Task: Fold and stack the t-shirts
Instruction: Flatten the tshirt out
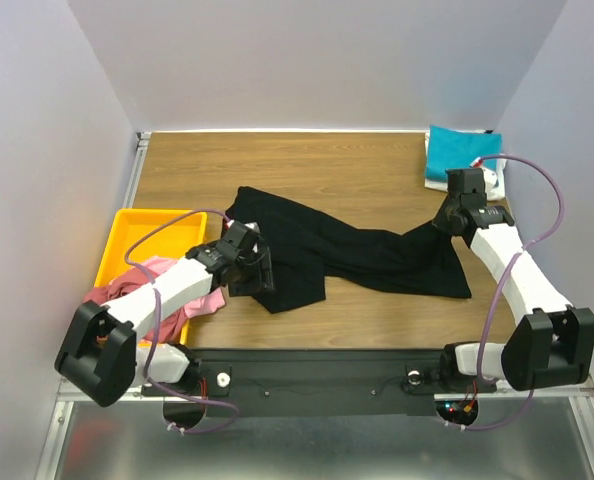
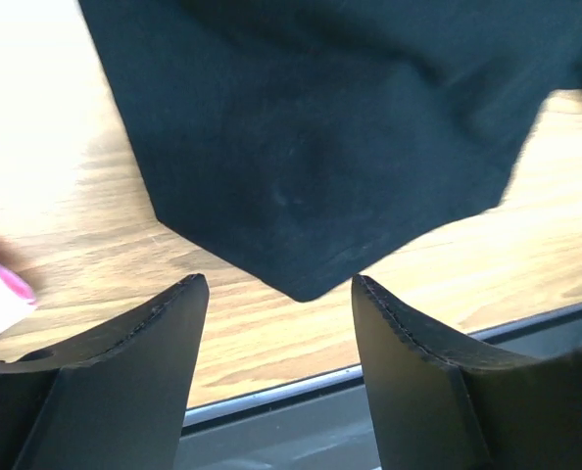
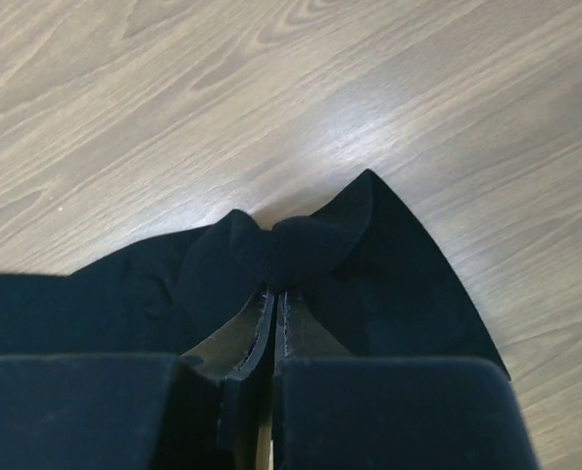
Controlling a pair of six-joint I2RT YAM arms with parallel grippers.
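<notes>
While the right hand pinches the black t-shirt, the left hand gapes near the yellow tray.

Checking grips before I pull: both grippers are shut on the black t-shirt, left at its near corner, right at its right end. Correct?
Not quite: the left gripper is open, the near corner of the black t-shirt lying loose just ahead of the fingers, as the left wrist view shows. The right gripper is shut on the right end.

top: overhead, far | wrists: close, downward | shared: black t-shirt
</notes>
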